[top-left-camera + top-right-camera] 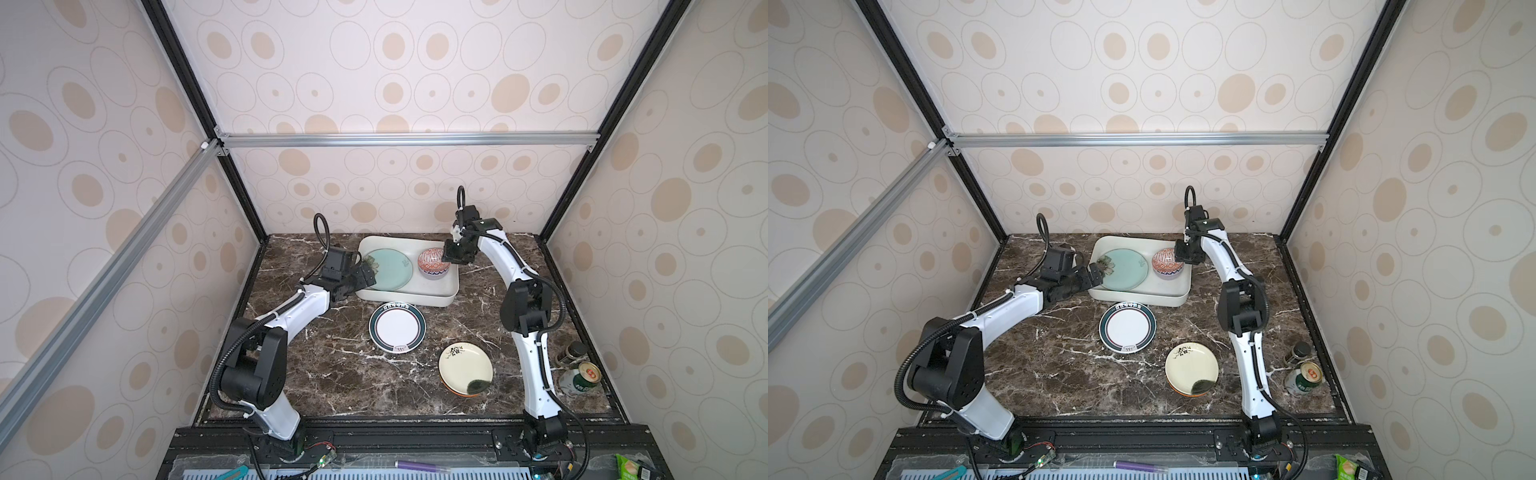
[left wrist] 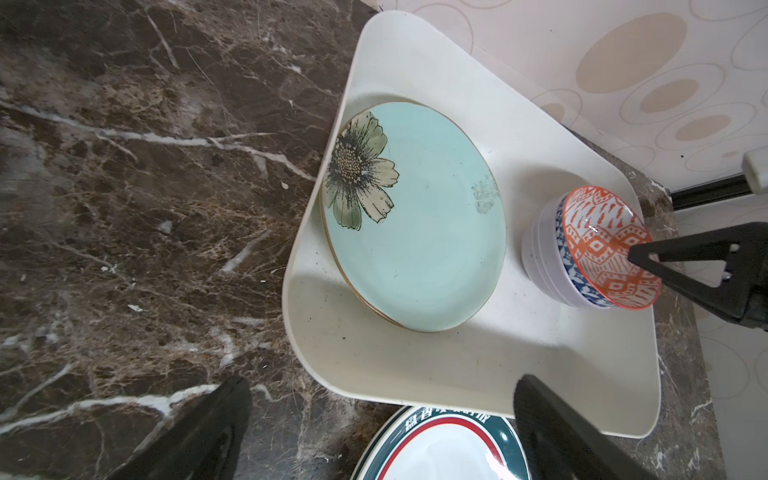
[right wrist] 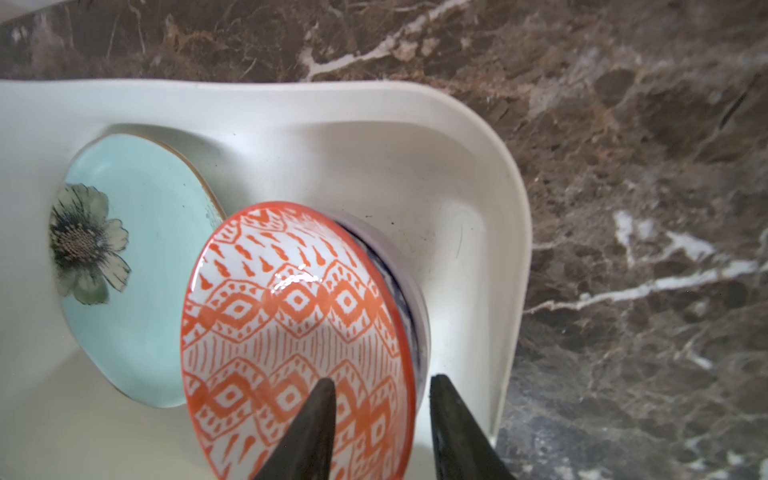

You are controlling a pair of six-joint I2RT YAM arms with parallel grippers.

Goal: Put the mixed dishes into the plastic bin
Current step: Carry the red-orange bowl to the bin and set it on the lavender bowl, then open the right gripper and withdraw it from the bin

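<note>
While right gripper straddles the rim of the patterned bowl inside plastic bin, jaws parted, green-rimmed plate lies nearer the wide-open left gripper.

A band of white Chinese characters, set between short dashes, ran along the dark-green rim of the white plate. They were cut off at the picture's edge and too blurred to read with certainty. In both top views the same band showed on the plate's far rim, and a small dark emblem on its near rim could not be read. The green drink can bore white characters on its side and a red-and-gold mark on its lid, none legible. The pale teal plate carried a faint grey stamp near its rim, unreadable.
</note>
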